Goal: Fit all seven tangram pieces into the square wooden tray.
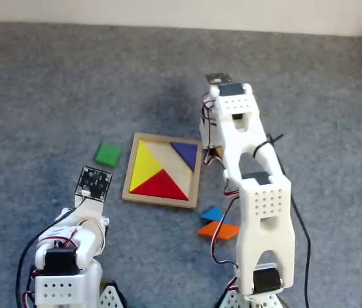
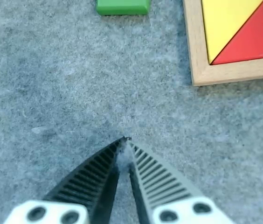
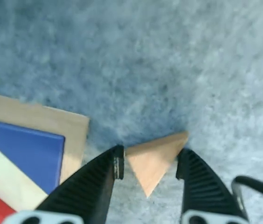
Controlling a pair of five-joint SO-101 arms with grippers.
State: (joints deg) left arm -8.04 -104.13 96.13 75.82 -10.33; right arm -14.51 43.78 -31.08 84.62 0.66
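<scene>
In the high view, the square wooden tray [image 1: 160, 201] is lying mid-surface, already holding a yellow triangle [image 1: 144, 163], a red triangle [image 1: 163, 185] and a dark blue triangle [image 1: 185, 153]. A green square [image 1: 108, 154] is waiting just left of it, and a light blue piece [image 1: 212, 213] and an orange piece [image 1: 221, 231] are sitting near its right near corner. In the left wrist view, the left tool [image 2: 124, 140] is hanging over bare grey surface, pinched fully together and gripping nothing. In the right wrist view, the right tool [image 3: 149, 162] is standing partly open astride a plain wooden triangle [image 3: 155, 151], which is lying just beside the tray's corner. I cannot tell whether the jaws are touching it yet. The jaws are likely closing on slanted edges, so the triangle risks squirting out or twisting. The jaw nearest the tray could also be nudging the rim and shifting the seated pieces.
</scene>
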